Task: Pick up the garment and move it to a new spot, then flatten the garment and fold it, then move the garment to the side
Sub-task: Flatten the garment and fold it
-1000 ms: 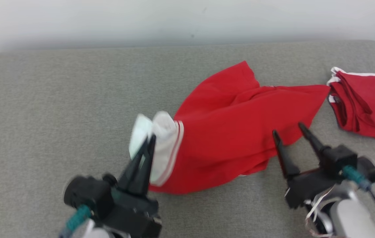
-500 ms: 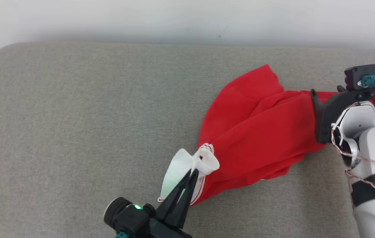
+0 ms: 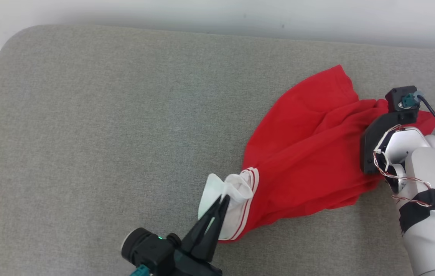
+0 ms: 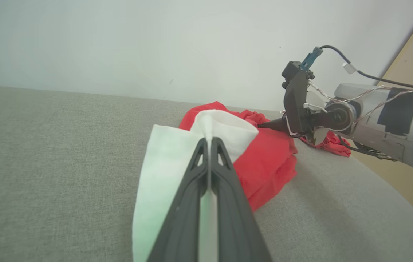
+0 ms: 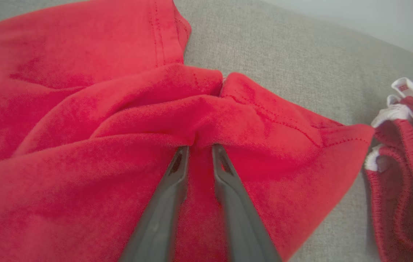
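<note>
The garment (image 3: 305, 153) is red with a white striped cuff (image 3: 233, 191) and lies crumpled on the grey padded surface (image 3: 87, 134). My left gripper (image 3: 225, 197) is shut on the white cuff (image 4: 177, 145), holding it slightly raised at the garment's near left end. The right arm's wrist (image 3: 394, 130) hangs over the garment's right part, fingers pointing down into the cloth. In the right wrist view my right gripper (image 5: 201, 146) has its jaws drawn close on a ridge of red cloth (image 5: 82, 109), the tips tucked under the fold.
A second red piece with white trim (image 5: 403, 174) lies bunched just right of the garment's corner, near the surface's right side. The padded surface ends in a rounded corner at the far left (image 3: 6, 42). A pale wall (image 3: 217, 11) runs behind.
The head camera has shifted. My right gripper went from in front of the garment to above its right part and narrowed its jaws on the cloth. The left gripper stays shut on the cuff.
</note>
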`<state>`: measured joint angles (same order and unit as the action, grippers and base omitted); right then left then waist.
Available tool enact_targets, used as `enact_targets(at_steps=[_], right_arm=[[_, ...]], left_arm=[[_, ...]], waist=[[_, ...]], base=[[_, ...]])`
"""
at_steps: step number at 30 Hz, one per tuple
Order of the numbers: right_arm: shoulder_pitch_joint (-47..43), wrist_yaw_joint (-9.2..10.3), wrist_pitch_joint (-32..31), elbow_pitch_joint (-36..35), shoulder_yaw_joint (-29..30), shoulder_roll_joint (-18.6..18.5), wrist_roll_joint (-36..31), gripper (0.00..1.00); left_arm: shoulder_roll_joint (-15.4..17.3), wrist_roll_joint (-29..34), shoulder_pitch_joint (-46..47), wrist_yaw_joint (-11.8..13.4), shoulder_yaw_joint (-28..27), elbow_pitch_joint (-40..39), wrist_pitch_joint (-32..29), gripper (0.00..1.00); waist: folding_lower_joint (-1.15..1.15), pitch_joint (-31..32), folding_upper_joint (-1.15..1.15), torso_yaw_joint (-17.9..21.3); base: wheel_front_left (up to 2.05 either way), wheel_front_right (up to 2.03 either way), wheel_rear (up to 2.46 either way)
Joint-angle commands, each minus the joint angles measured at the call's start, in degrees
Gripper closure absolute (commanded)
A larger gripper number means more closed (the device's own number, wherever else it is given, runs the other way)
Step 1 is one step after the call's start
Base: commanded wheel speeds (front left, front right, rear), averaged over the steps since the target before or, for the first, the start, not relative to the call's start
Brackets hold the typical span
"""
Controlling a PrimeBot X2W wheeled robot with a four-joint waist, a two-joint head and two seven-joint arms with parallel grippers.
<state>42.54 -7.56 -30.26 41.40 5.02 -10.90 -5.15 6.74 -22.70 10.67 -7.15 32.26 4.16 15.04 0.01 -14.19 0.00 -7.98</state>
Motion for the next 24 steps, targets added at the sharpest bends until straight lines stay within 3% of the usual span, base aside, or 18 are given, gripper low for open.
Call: enact_targets(at_steps=[1,10,14,16,24], right_arm=[[1.1,0.14,1.3,-0.2,-0.4,0.0,-0.4,1.0],[5.5,0.14,11.4,-2.0,0.8,1.5,1.3,1.0],[6.9,0.14,9.7,1.2,0.9,2.4,1.1,1.0],[6.8,0.14,6.9,2.7,0.3,2.6,1.6,0.0],[5.4,0.14,5.5,4.7,0.2,1.6,1.8,0.0]], left_arm=[[-0.1,0.9,-0.1,-0.4,-0.8,0.0,0.2,1.0],[1.9,3.4,10.2,-0.3,-7.0,1.8,0.2,1.0],[2.8,3.2,16.3,-0.3,-7.1,3.9,0.2,1.0],[3.3,2.8,16.8,-0.3,-6.6,4.3,0.2,1.0],[3.3,0.5,11.3,-0.3,-4.8,3.8,0.2,1.0]], waist=[[-0.01,0.2,0.0,0.7],[-0.01,0.2,0.0,3.3],[-0.01,0.0,0.0,4.8],[-0.01,0.0,0.0,5.4],[-0.01,-1.3,0.0,6.0]], base=[[0.0,0.0,0.0],[0.0,0.0,0.0],[0.0,0.0,0.0],[0.0,0.0,0.0],[0.0,0.0,0.0]])
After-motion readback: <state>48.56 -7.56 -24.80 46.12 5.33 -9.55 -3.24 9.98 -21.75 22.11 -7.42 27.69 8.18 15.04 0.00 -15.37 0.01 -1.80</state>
